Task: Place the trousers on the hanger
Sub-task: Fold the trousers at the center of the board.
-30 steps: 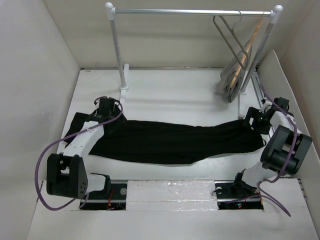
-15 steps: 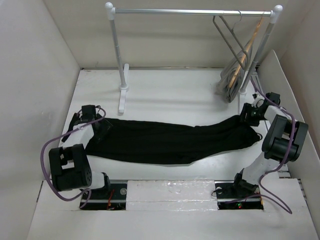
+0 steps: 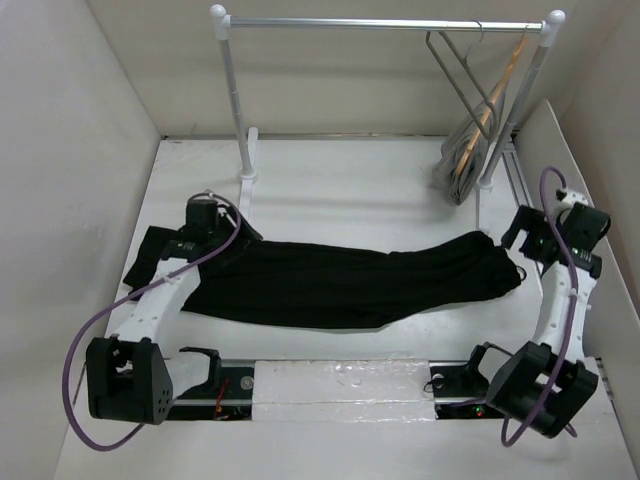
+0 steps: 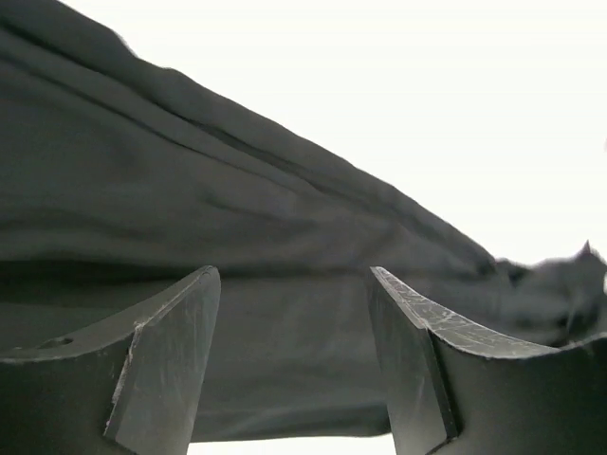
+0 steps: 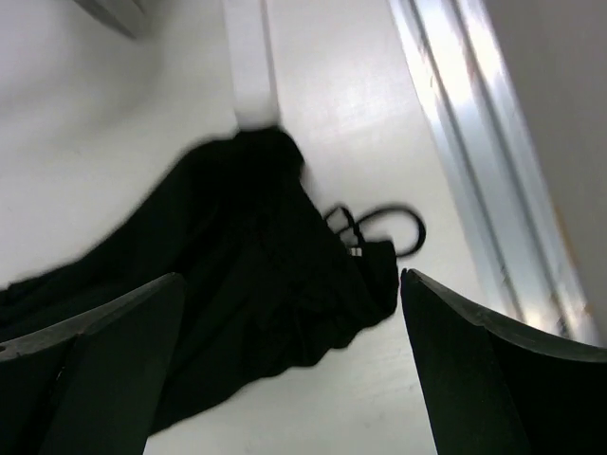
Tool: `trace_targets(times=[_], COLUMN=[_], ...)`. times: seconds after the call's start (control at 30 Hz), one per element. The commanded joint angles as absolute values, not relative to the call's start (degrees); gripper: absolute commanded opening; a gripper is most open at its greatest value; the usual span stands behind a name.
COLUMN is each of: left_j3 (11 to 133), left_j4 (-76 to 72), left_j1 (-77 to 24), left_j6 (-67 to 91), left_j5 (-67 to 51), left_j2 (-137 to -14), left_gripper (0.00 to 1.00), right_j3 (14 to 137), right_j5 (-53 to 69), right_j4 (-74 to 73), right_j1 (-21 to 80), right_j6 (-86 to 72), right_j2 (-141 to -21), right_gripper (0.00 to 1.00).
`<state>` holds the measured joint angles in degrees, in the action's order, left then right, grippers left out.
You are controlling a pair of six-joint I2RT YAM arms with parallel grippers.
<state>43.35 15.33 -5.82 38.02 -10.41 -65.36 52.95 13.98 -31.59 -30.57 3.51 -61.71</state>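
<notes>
- The trousers (image 3: 350, 280) look soft, limp and light; pinch a fold near the drawstring (image 5: 384, 226).
- Left hand (image 4: 294, 277) and right hand (image 5: 292, 277) are both released, holding nothing.

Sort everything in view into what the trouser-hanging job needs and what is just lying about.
Belongs to the job:
- black trousers, spread flat on the table
- grey hanger, hooked on the rail
- rack
- left tool and right tool, both open

Just there:
- wooden hanger
- grey cloth hanging beside it
</notes>
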Motion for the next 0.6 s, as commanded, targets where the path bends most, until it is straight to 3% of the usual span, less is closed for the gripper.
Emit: trace_targets(times=[0.0, 0.2, 0.43, 0.57], left_j3=[44.1, 42.9, 42.3, 41.8], left_j4=[13.3, 12.4, 12.4, 12.8], left_j1=[-12.0, -16.4, -17.0, -17.0], left_j6=[38.8, 36.9, 32.4, 31.5], left_j5=[-12.9, -12.8, -14.5, -15.9], left_j2=[-64.3, -64.6, -65.2, -69.3], left_gripper=[0.6, 0.6, 0.6, 0.59], right_j3=[44.7, 43.5, 44.4, 44.6], right_j5=[17.7, 26.7, 16.4, 13.8], right_j4=[-33.7, -24.1, -28.3, -31.3], right_j1=[-35.5, -32.8, -27.1, -24.4], right_j6=[2.1, 0.2, -4.1, -5.1], right_j2=[-64.7, -69.3, -59.1, -65.1], right_gripper=[1.0, 1.0, 1.0, 1.0])
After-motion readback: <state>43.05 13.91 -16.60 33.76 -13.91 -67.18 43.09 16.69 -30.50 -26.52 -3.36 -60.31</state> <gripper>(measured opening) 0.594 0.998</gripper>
